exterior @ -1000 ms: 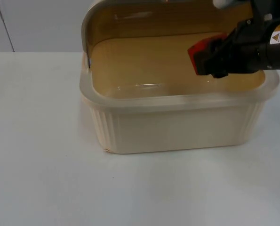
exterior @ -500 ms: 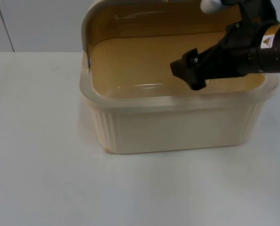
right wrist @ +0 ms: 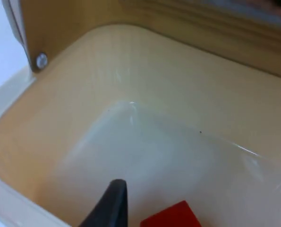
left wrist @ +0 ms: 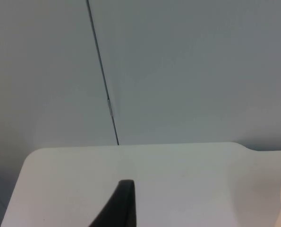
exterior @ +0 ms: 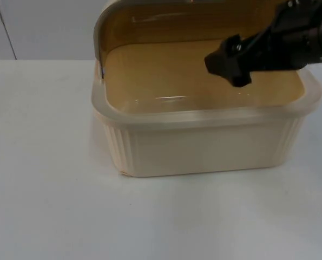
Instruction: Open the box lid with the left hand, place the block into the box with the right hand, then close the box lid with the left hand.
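1. In the right wrist view the red block (right wrist: 171,216), lying on the box (exterior: 204,146) floor, is cut off by the picture's edge.
2. In the top view the right gripper (exterior: 229,64) and its arm cover part of the box's inside; whether its fingers are apart cannot be told.
3. The raised lid (exterior: 150,16) is cut off by the top view's upper edge.
4. In the left wrist view a mere sliver of the box's rim shows at the picture's right edge.

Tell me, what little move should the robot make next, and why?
Probably lift the right gripper clear of the cream plastic box. The red block lies on the box floor, apart from the gripper, and the lid stands open, waiting to be closed.
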`<state>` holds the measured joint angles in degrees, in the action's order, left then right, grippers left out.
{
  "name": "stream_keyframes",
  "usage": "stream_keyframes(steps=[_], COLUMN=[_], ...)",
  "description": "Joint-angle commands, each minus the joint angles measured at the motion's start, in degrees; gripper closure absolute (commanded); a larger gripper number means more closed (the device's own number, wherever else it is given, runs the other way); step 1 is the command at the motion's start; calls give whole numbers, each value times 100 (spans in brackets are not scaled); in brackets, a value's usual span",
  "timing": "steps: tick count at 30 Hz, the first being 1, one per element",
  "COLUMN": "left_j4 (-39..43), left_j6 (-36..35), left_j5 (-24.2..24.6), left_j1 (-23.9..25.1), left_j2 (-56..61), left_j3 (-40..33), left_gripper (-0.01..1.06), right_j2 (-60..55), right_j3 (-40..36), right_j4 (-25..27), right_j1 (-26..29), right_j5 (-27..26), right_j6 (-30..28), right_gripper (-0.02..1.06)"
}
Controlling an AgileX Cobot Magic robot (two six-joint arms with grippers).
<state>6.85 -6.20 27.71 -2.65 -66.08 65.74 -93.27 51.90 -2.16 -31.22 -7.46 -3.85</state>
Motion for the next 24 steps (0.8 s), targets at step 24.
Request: stream_keyframes(steps=[24], left_j4=[-3], left_j6=[-32], left_j5=[-27], left_j1=[-34], left_j2=[31], left_j3=[-17], left_gripper=[1], right_j2=[3470], right_j3=[-23], right_j4=[110], right_j1=[56], right_j5=[1435], right_j6=[609], right_gripper=[-1])
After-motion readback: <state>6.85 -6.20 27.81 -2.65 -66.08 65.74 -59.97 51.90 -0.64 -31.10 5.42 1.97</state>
